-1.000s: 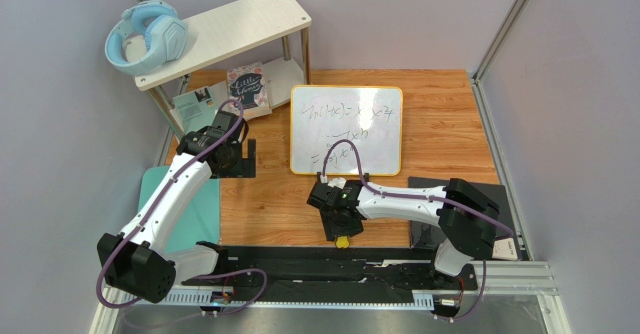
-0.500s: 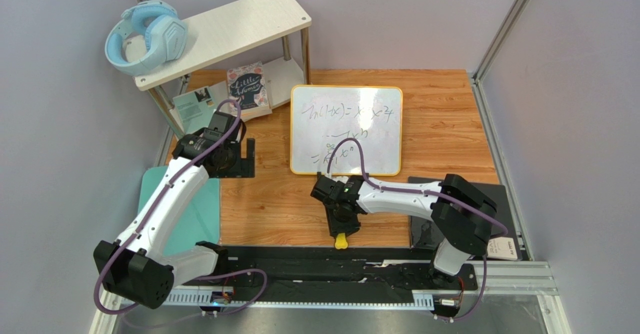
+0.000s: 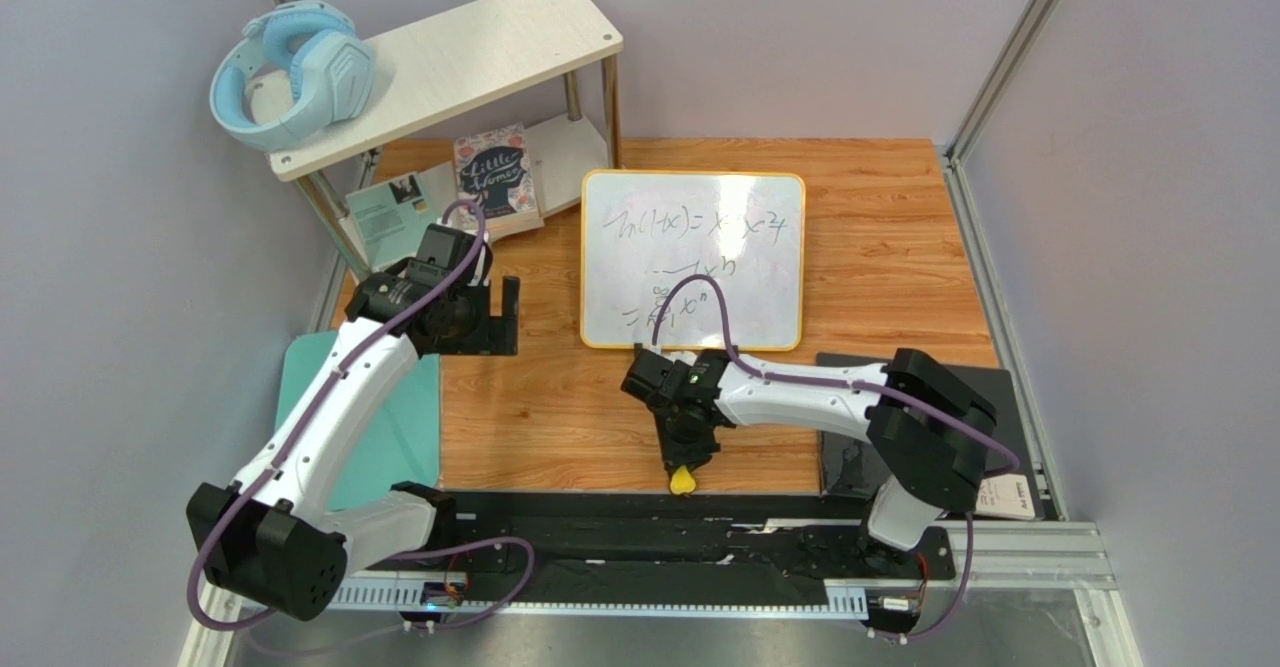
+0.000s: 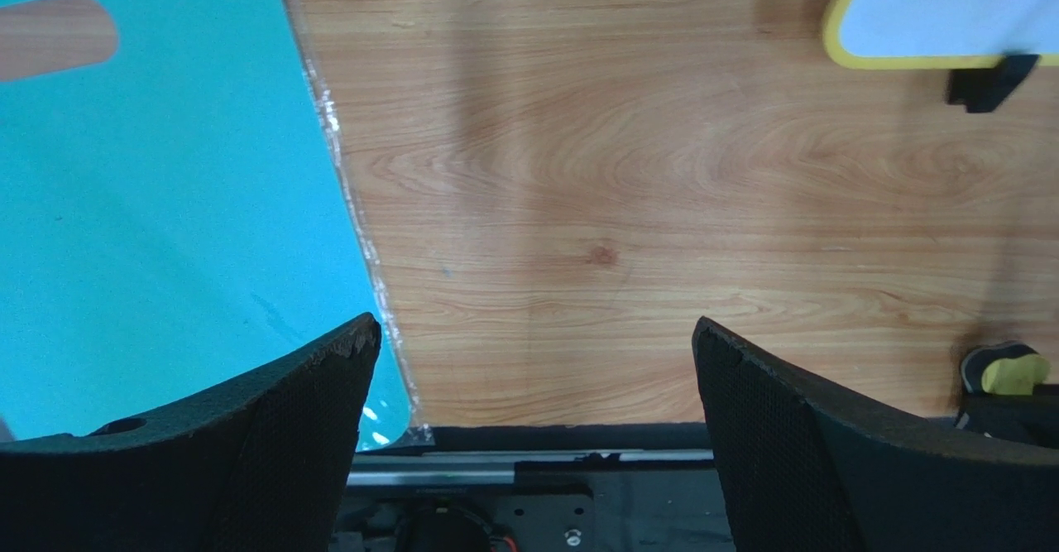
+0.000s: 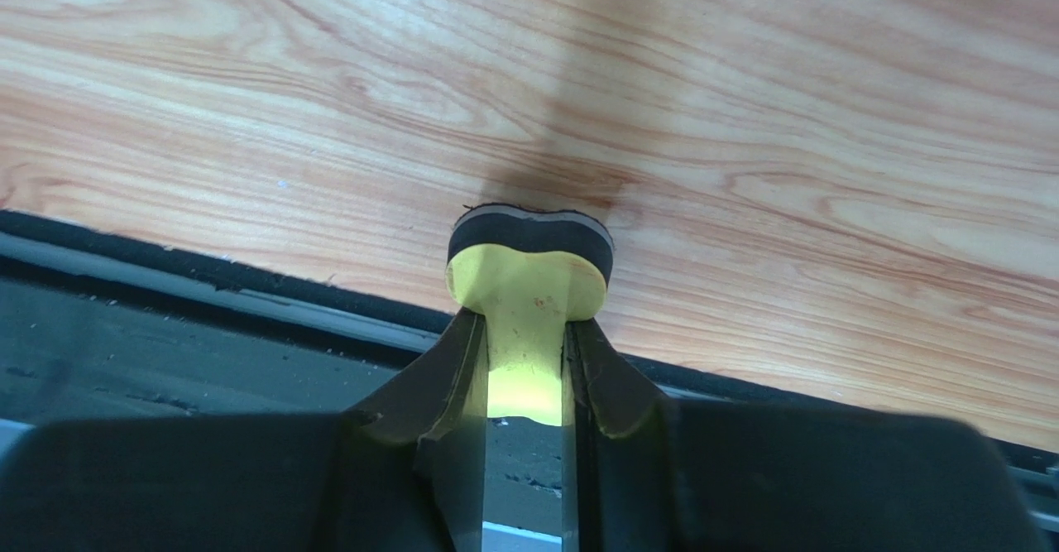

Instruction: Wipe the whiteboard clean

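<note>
The whiteboard [image 3: 693, 259], white with a yellow frame and dark handwritten math marks, lies on the wooden table behind both arms; its corner [image 4: 945, 12] and a black part of my right gripper show in the left wrist view. My right gripper [image 3: 685, 454] is shut on a yellow eraser [image 5: 527, 282] with a dark felt pad, held just above the table in front of the board's near edge. The eraser also shows in the top view [image 3: 684, 480]. My left gripper [image 4: 535, 354] is open and empty, to the left of the board, near the teal mat.
A teal mat [image 3: 394, 420] lies at the left; it fills the left of the left wrist view [image 4: 162, 205]. A pale wooden shelf [image 3: 451, 67] with blue headphones [image 3: 293, 72] stands at the back left, books [image 3: 496, 172] beneath. A black pad [image 3: 992, 397] lies right.
My right gripper has closed on the eraser. My left arm has barely moved.
</note>
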`<state>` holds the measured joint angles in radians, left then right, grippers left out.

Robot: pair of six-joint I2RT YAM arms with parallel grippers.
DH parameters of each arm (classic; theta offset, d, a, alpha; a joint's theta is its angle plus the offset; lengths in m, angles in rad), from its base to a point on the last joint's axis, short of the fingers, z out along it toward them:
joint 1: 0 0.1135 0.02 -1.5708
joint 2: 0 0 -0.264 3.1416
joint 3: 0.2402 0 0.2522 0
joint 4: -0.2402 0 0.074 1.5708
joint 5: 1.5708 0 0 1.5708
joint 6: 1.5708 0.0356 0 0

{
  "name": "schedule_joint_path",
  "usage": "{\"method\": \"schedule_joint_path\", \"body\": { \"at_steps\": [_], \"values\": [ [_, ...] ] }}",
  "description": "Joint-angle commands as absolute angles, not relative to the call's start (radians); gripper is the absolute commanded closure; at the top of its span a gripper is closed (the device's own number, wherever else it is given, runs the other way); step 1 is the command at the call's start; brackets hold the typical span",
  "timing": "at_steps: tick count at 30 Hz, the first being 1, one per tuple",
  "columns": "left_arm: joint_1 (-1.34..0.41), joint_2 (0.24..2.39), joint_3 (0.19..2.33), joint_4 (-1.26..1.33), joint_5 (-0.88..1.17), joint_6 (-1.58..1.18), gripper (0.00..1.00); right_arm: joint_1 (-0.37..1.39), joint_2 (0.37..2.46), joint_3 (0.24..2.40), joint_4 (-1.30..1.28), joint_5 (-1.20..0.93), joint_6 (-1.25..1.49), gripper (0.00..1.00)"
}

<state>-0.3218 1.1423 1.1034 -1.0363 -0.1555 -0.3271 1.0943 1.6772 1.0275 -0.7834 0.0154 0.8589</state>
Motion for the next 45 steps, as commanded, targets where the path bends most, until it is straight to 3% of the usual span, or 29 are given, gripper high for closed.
{"method": "schedule_joint_path", "body": {
  "at_steps": [1,7,13,22,35,45],
  "values": [
    [-0.322,1.109,1.071,-0.907,-0.017,-0.285,0.0,1.094,1.559,1.093,-0.797,0.115,0.812,0.94],
    [-0.322,1.141,1.049,-0.674,0.169,-0.302,0.02,1.003,1.451,1.207,-0.804,0.199,0.733,1.0],
    [-0.321,1.224,0.992,-0.228,0.271,-0.31,0.01,0.781,1.353,1.229,-0.689,0.144,0.669,1.0],
    [-0.245,1.617,1.135,0.208,0.532,-0.466,0.02,0.604,1.397,1.339,-0.655,0.092,0.56,1.0],
    [-0.212,1.943,1.408,0.359,0.719,-0.541,0.05,0.525,1.48,1.347,-0.597,0.054,0.515,1.0],
    [-0.209,1.994,1.365,0.55,0.781,-0.621,0.26,0.449,1.552,1.357,-0.465,0.015,0.497,1.0]
  ]
}}
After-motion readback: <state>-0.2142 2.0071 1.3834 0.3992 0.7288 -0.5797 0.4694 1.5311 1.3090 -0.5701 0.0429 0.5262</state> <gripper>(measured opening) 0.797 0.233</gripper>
